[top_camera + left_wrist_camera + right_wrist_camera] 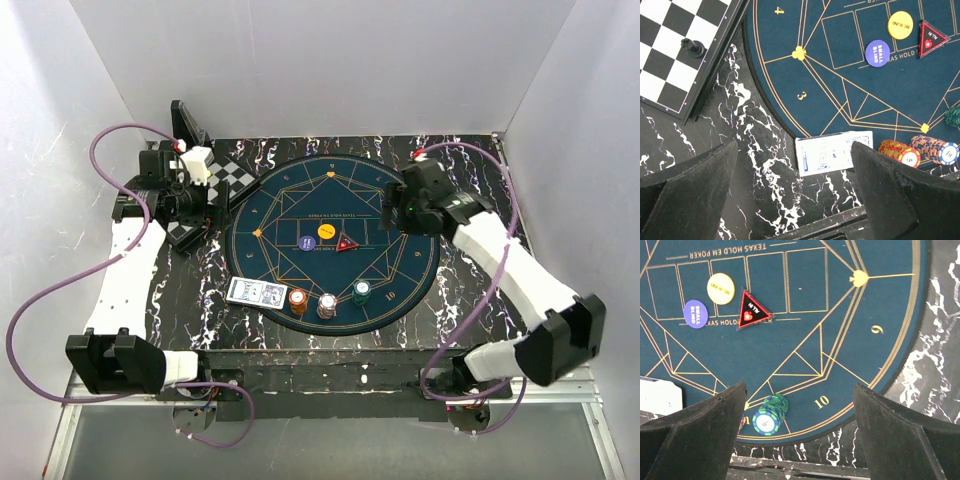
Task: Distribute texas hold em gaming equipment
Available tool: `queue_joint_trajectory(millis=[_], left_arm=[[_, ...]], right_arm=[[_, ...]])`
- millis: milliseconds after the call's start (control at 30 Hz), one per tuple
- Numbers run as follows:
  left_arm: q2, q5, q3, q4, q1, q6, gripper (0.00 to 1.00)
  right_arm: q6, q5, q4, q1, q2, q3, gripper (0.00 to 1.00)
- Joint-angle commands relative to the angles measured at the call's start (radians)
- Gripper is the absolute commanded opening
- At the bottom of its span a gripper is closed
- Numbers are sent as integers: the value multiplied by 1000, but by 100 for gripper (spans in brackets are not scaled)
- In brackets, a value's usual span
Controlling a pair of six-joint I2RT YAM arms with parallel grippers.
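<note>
table (pixel 200 290): black marble-look top, both arms reach over it
mat (pixel 880 95): round, dk blue w/ gold lines, ahead of both jaw pairs; L jaws hang over bare table just off its rim, R jaws over its near-right part
chessboard (pixel 670 55): b/w, ahead-left of L jaws, beside mat
L gripper (pixel 795 150): jaws spread wide, nothing gripped, pads clear of everything
R gripper (pixel 800 387): jaws likewise wide apart, holding nothing
card deck (pixel 835 151): blue backs, flat on table, far edge at mat rim; lies in the L jaw gap, closer to the right-of-view finger
orange stack (pixel 899 152): on mat, just outside that same finger
white-faced stack (pixel 936 149): right beside orange stack; touching or not, can't tell
teal stack (pixel 770 415): on mat near rim, in R jaw gap, close to left-of-view finger
markers, mid-mat, well ahead of both jaw pairs, clustered: yellow disc (pixel 900 24), blue disc (pixel 877 53) ("small blind"), red triangle (pixel 931 38) just beside yellow disc
piece (pixel 692 47): dk, upright on chessboard, far ahead-left of L jaws
</note>
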Motion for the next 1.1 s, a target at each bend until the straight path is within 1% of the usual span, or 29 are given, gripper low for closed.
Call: queue_joint_trajectory(millis=[0,167,233,300,400,533,700,900,1067], left_arm=[[-7,62,-5,64,0,23,98],[65,189,19,92,-9,46,98],[107,180,25,121,-43,63,98],[166,142,50,146,-97,87,98],[287,111,108,156,-172,117,98],[439,88,179,184,-249,156,98],[577,70,226,218,-318,222,98],[647,21,214,282,-405,261,98],[685,4,202,307,-459,281,98]], right_arm=[[-24,45,41,80,129,100,94],[-44,45,52,162,331,266,94],[-29,52,2,162,402,346,93],[-20,74,-23,162,422,390,93],[-32,109,14,159,360,329,93],[-24,121,64,128,214,156,93],[14,89,113,90,34,-23,92],[52,62,115,67,-59,-113,92],[66,62,104,59,-83,-123,92]])
